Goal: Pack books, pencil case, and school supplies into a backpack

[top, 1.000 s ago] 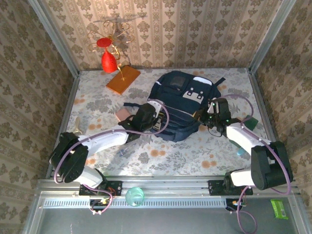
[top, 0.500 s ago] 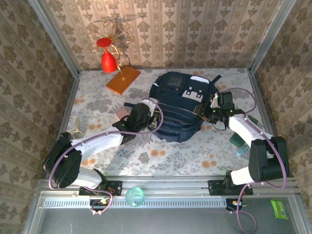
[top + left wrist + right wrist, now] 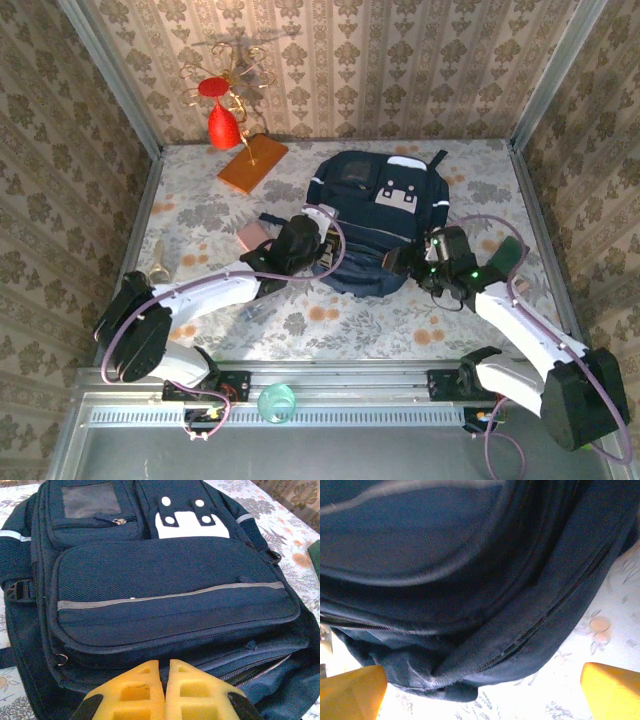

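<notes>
The navy backpack [image 3: 375, 205] lies flat mid-table, its grey-white patch toward the far side. My left gripper [image 3: 318, 252] is shut at its near left edge. In the left wrist view the yellow fingertips [image 3: 150, 672] press against the unzipped rim of the backpack [image 3: 170, 580]; I cannot tell whether fabric is caught. My right gripper [image 3: 408, 262] stands wide open at the near right corner, and the dark fabric of the backpack [image 3: 470, 580] bulges between its spread fingers [image 3: 355, 690]. The pale-pink pencil case [image 3: 252, 237] lies left of the backpack. A dark green book [image 3: 506, 252] peeks out behind the right arm.
An orange slab [image 3: 252, 163] and a gold stand with red pieces [image 3: 222, 110] sit at the far left. A pale tool [image 3: 158, 262] lies by the left wall, and a small clear piece [image 3: 250, 312] near the left arm. Metal frame posts bound the table [image 3: 200, 215].
The right gripper has opened from shut and swung from the backpack's right side to its near right corner. The backpack has shifted slightly nearer and lies squarer. The left gripper stays shut.
</notes>
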Available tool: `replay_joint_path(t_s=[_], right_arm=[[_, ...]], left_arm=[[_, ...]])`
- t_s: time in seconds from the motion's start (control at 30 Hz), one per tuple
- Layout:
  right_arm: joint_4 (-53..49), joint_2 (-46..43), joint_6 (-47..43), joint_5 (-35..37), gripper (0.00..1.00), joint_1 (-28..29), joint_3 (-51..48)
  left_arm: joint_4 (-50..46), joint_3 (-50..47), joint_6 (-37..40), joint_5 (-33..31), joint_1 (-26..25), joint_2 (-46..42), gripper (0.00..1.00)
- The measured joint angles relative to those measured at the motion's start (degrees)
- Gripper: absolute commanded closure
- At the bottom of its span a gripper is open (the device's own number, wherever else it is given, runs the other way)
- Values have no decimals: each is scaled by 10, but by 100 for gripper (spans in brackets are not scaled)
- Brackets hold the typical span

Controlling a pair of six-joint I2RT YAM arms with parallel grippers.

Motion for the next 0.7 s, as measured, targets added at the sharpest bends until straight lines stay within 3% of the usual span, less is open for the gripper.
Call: replay_joint_path(t_s=[0.17, 0.3, 0.4, 0.53, 0.7], right_arm=[[56, 32, 42, 2, 24, 27, -7], [77, 40, 47, 31, 62, 25, -10], [85, 45, 38, 37, 79, 8, -16], [83, 45, 20, 34, 88, -36, -19], [59, 14, -12, 23, 92, -106, -19]], left_arm=[[1, 1, 0, -6, -6, 3, 100], [2, 1, 0, -9, -10, 3, 100], [2, 1, 0, -8, -12, 3, 100], [5, -2, 3, -7, -19, 2, 100], [6, -25, 11, -7, -10, -16, 100]])
